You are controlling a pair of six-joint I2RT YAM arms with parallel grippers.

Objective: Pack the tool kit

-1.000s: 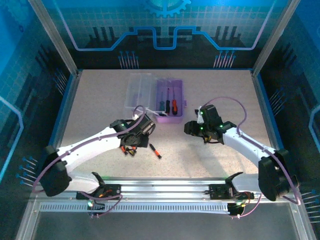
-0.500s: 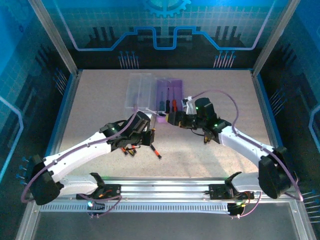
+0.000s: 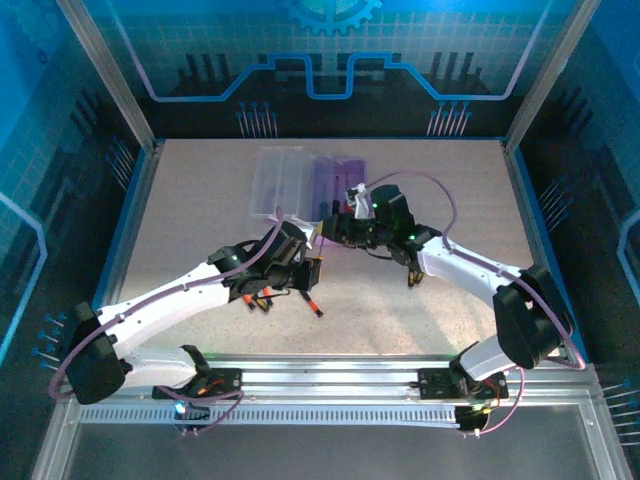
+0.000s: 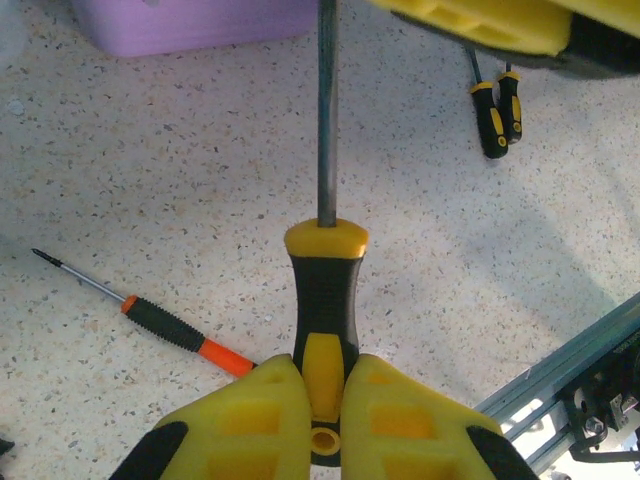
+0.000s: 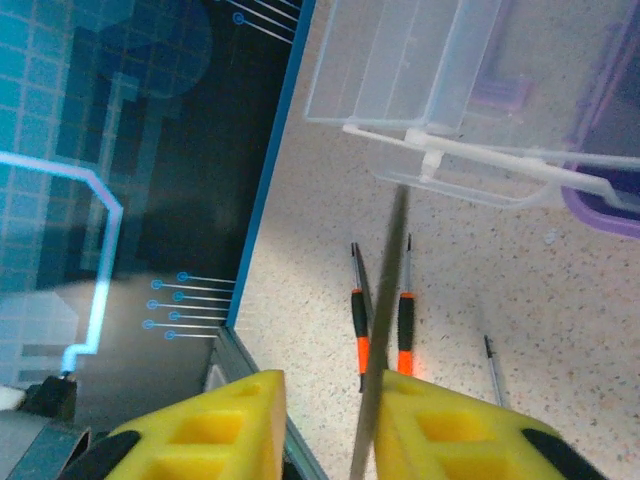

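Note:
The purple case lies open at the table's back, its clear lid folded out to the left, a few screwdrivers inside. My left gripper is shut on the handle of a yellow-black screwdriver, held above the table. Its steel shaft runs between the fingers of my right gripper, which is open, and rests against the right finger. In the top view both grippers, left and right, meet just in front of the case.
An orange-black screwdriver lies loose on the table near the left gripper. More screwdrivers lie under the left arm. Two yellow-black ones lie side by side. The metal rail runs along the near edge.
The right arm has swung left and forward to the case's front, bringing its gripper around the held screwdriver's shaft. The left arm has shifted slightly right with the screwdriver.

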